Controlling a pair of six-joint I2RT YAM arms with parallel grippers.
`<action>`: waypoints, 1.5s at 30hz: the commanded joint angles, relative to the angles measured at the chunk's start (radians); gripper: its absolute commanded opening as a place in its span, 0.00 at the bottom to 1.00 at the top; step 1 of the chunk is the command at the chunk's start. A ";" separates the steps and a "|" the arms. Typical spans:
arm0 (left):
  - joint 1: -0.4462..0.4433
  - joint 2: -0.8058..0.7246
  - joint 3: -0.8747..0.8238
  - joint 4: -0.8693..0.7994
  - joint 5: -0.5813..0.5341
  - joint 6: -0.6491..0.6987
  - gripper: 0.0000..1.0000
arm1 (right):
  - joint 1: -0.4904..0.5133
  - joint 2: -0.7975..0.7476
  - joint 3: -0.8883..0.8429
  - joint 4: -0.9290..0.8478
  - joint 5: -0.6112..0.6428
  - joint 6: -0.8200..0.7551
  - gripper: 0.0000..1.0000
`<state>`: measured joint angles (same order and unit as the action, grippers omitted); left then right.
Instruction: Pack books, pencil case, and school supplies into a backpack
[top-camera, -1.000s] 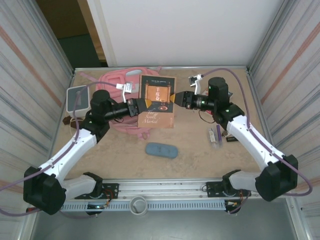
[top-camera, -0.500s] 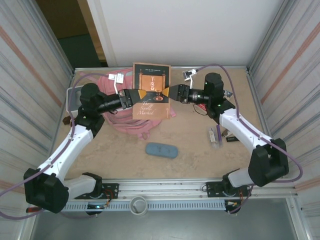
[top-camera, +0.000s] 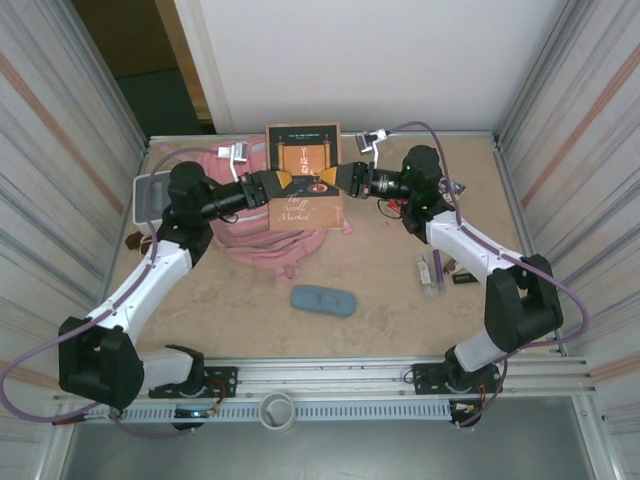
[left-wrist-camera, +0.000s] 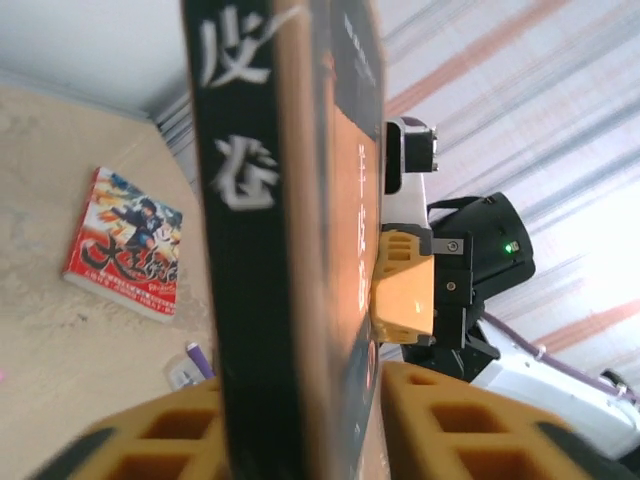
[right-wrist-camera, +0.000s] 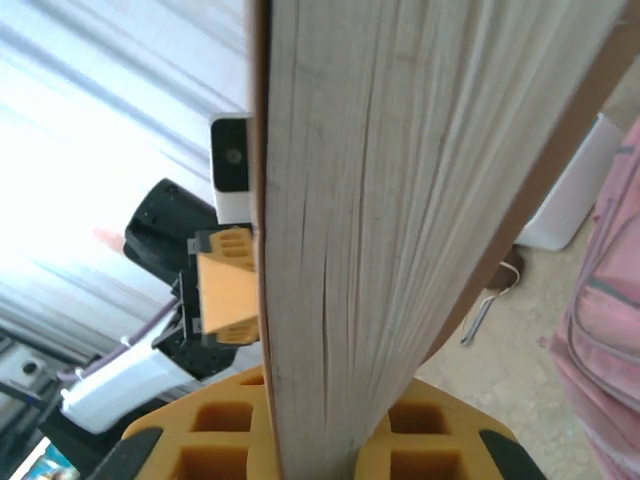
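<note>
Above the backpack, the orange-squared brown book stands upright.

— What's on the table?
— Backpack far left, a box by the left wall, pencil case near the middle.
— And on the right?
— A pen beside a black piece. A comic lies flat too.

The book stands above the backpack, left gripper at its 9 o'clock, right gripper at 3; pencil case at the backpack's 5 o'clock; school supplies at 4; box at 9
</note>
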<state>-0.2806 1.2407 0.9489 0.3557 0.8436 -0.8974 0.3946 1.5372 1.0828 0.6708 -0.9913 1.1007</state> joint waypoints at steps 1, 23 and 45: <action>0.055 -0.019 0.040 -0.196 -0.044 0.183 0.56 | -0.097 -0.006 0.006 -0.073 0.022 0.008 0.00; -0.113 0.369 0.380 -1.006 -0.918 1.244 0.94 | -0.381 0.042 0.045 -0.664 0.027 -0.267 0.00; -0.121 0.609 0.473 -0.971 -0.893 1.369 0.47 | -0.344 0.014 0.059 -0.782 0.077 -0.339 0.00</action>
<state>-0.4026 1.8591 1.4048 -0.6319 -0.0578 0.4644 0.0425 1.5852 1.0981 -0.0826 -0.9089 0.8139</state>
